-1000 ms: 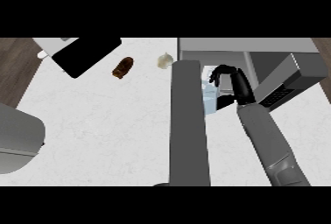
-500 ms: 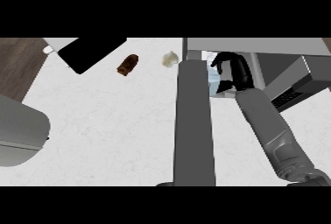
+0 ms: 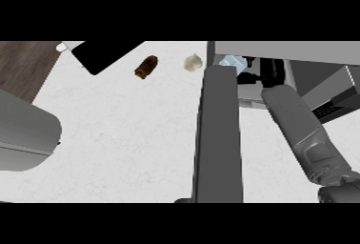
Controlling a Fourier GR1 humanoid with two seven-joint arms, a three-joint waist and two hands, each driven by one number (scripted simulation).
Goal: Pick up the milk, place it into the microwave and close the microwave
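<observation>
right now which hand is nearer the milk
Right. The right hand is inside the microwave, just beside the milk; the left hand is out of view.

Right hand (image 3: 268, 71) and, seemingly, the milk (image 3: 231, 61) inside the microwave (image 3: 295, 46), right of its open door (image 3: 218, 133).

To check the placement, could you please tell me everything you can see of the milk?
Only a small pale blue and white part of the milk shows, boxy like a carton. It sits in the microwave's opening, just past the open door's far end. The black right hand is close beside it; contact cannot be told.
</observation>
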